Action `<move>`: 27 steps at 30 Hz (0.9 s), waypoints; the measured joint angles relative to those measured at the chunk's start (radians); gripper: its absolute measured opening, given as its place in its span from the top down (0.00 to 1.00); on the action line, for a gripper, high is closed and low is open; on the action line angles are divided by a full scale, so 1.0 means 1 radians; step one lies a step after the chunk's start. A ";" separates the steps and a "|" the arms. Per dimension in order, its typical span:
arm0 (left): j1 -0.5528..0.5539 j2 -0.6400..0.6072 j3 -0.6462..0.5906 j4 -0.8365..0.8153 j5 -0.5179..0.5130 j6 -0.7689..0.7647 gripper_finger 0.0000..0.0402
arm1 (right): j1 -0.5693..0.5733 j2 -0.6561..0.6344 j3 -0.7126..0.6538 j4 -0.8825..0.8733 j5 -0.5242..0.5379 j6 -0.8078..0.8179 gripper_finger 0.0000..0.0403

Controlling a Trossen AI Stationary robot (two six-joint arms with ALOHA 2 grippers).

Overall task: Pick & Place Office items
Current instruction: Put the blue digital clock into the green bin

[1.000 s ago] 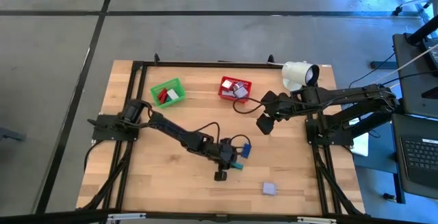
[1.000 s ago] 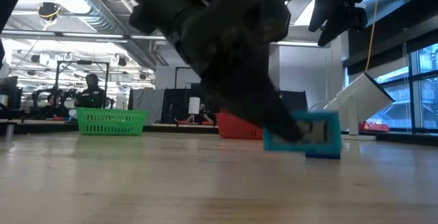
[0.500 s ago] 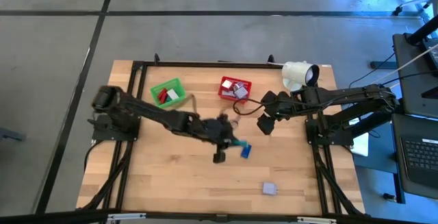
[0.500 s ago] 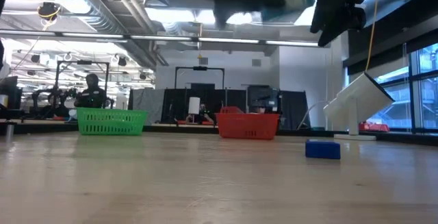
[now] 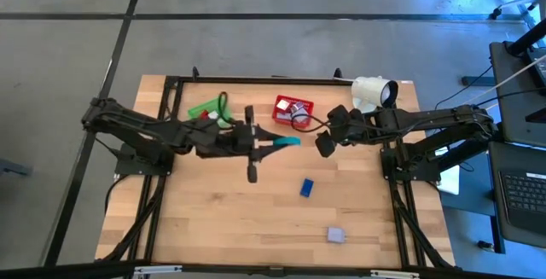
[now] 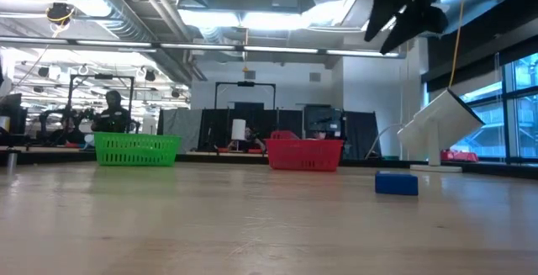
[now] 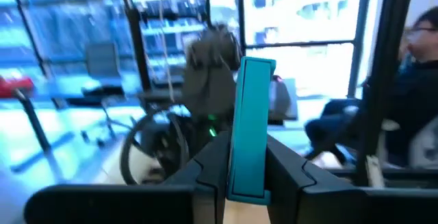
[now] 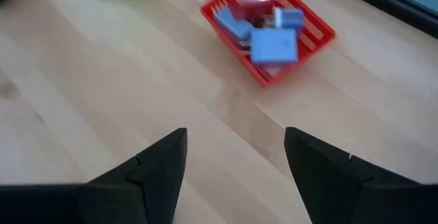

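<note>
My left gripper [image 5: 271,143] hangs high over the table's middle, between the green mesh basket [image 5: 207,109] and the red mesh basket [image 5: 293,110], shut on a flat teal piece [image 7: 249,114]. My right gripper [image 8: 236,152] hovers open near the red basket [image 8: 268,27], which holds blue, red and white pieces. A blue block [image 5: 306,188] lies flat on the table right of centre and also shows in the low view [image 6: 396,182]. A lavender piece [image 5: 336,235] lies near the front edge. The left arm hides part of the green basket. My left gripper pinches the teal piece between its two fingers, one on each broad face, at the end nearest the wrist [image 7: 239,175]. The fingers lie level and point toward the table's right edge. The piece sticks out beyond the fingertips [image 5: 288,142], on edge, lifted clear of the table.
A white cylindrical device [image 5: 374,93] stands at the table's far right corner. A black frame [image 5: 256,79] runs along the table's edges. Bare wood lies across the near half around the blue block. A person shows in the room beyond the table [image 6: 112,111].
My left gripper has risen from the table near the blue block, carrying the teal piece up and toward the far-left, and has tipped from pointing down to level. The blue block has stayed on the table. My right gripper has turned slightly in place.
</note>
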 joint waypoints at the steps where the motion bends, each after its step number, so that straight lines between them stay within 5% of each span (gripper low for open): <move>1: -0.001 -0.004 0.000 0.016 -0.012 0.025 0.85 | 0.000 0.001 0.000 0.022 0.000 -0.002 0.39; 15: 0.078 -0.008 0.000 0.088 -0.188 0.121 0.84 | -0.007 0.003 0.000 0.364 0.000 -0.524 0.39; 22: 0.116 -0.008 0.000 0.075 -0.280 0.041 0.84 | -0.075 0.003 0.000 0.318 0.111 -0.664 0.39; 27: 0.151 -0.008 0.000 -0.065 -0.459 -0.016 0.84 | -0.152 0.003 0.000 0.188 0.172 -0.704 0.39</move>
